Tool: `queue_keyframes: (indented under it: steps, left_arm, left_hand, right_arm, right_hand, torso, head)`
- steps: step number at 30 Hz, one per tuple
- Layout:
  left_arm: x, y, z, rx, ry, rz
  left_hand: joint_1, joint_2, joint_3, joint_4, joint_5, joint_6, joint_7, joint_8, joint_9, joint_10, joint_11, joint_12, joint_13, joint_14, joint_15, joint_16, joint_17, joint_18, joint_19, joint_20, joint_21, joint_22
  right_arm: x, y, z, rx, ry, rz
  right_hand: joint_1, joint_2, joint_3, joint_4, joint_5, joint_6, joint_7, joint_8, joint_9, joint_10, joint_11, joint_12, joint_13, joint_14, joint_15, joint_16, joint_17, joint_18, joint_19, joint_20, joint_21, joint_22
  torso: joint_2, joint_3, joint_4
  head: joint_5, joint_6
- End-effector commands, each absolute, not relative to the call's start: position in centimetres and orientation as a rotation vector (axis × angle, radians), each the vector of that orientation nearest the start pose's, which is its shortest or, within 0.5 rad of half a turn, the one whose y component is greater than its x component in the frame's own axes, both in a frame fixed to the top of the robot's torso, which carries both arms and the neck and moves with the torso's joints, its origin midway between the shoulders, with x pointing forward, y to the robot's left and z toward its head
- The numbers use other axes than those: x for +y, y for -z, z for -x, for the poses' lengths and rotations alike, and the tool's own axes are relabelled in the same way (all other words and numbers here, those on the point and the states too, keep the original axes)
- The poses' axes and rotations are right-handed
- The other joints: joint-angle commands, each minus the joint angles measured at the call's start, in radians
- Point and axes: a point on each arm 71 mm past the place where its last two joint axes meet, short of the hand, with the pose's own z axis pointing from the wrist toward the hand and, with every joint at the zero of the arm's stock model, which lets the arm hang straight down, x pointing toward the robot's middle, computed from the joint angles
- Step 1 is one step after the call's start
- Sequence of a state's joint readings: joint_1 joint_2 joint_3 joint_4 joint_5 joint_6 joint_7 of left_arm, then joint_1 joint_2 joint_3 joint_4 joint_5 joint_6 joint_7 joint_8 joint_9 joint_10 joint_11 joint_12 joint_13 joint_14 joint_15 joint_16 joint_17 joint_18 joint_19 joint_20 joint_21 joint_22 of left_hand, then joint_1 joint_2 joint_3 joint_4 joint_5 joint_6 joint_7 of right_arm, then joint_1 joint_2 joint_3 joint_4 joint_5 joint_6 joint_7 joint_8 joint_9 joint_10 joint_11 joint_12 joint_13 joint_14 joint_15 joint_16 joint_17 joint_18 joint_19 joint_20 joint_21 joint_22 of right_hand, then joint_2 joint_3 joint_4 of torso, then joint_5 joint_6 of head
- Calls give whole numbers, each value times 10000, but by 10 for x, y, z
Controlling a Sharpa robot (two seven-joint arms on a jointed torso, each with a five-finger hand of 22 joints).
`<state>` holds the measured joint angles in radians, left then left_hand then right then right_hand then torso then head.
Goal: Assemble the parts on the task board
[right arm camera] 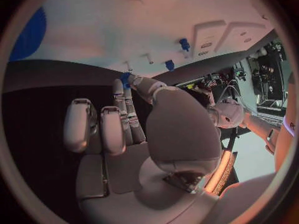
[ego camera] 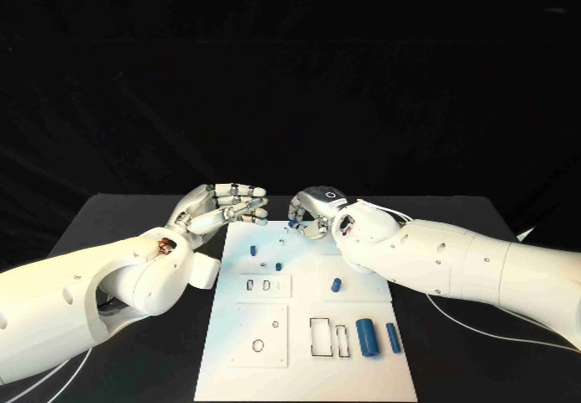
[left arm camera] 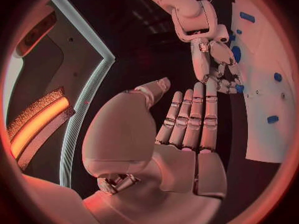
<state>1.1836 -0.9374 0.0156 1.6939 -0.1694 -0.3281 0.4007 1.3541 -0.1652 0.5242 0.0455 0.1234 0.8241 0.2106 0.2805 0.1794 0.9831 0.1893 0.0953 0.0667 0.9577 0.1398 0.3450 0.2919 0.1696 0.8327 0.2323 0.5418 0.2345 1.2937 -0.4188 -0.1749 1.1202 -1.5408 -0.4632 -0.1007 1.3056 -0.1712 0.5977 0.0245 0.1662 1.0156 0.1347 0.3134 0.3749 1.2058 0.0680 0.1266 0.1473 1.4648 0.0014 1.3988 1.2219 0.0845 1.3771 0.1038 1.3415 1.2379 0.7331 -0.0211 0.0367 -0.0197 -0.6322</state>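
At the far end of the white board (ego camera: 309, 353), the right robot hand (ego camera: 317, 212) hovered with its fingers curled down, a small blue piece (right arm camera: 125, 79) pinched at its fingertips just above the board's far edge. The step in hand looked like turning that piece in place; the next move would call for letting go of it where it is without letting it tilt. Just beside it, the left robot hand (ego camera: 225, 206) hung over the dark surface (ego camera: 145, 218) off the board's far left corner, fingers straight and close together, holding nothing. On the board, blue pegs (ego camera: 254, 250) stood near the far end, a short blue cylinder (ego camera: 337, 285) lay mid-board, and a thick cylinder (ego camera: 367, 337) and thinner rod (ego camera: 392, 337) lay beside the empty rectangular slots (ego camera: 321, 337).
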Motion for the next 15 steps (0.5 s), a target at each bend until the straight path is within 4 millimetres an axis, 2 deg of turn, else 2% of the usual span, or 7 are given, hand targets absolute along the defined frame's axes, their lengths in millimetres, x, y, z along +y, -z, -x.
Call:
queue_keyframes:
  steps: [1,6,15]
  left_arm:
    - [200,145,-459,14225,16359,8885]
    - [199,145,-460,14212,16375,8863]
    - [200,141,-461,14137,16387,8781]
  left_hand:
    - [-44,17,-45,11,-66,-83,388,33,12,17,20,-44,14,-63,-34,40,9,109,77,-26,48,16]
    - [-44,17,-45,11,-66,-83,388,33,12,17,20,-44,14,-63,-34,40,9,109,77,-26,48,16]
    - [-31,22,-53,2,-69,-92,391,31,13,10,22,-57,14,-67,-34,48,24,107,69,-29,70,27]
  right_arm:
    - [-87,186,-545,14656,-5857,3449]
    - [-82,187,-547,14705,-5875,3497]
    - [-81,193,-547,14988,-5833,3539]
  right_hand:
    - [58,-7,6,-45,22,12,6,39,5,39,35,1,7,424,-73,44,5,-131,59,-31,49,9]
    - [51,-10,7,-47,19,-7,12,36,13,27,40,-8,6,427,-70,53,18,-134,63,-31,57,21]
    - [25,-16,3,-40,12,-38,26,31,28,15,51,-21,6,426,-62,53,7,-131,50,-29,45,6]
  torso:
    - [17,-20,27]
    - [18,-16,25]
    - [34,-17,-20]
  head:
    - [0,5]
    - [22,-10]
    - [86,-40]
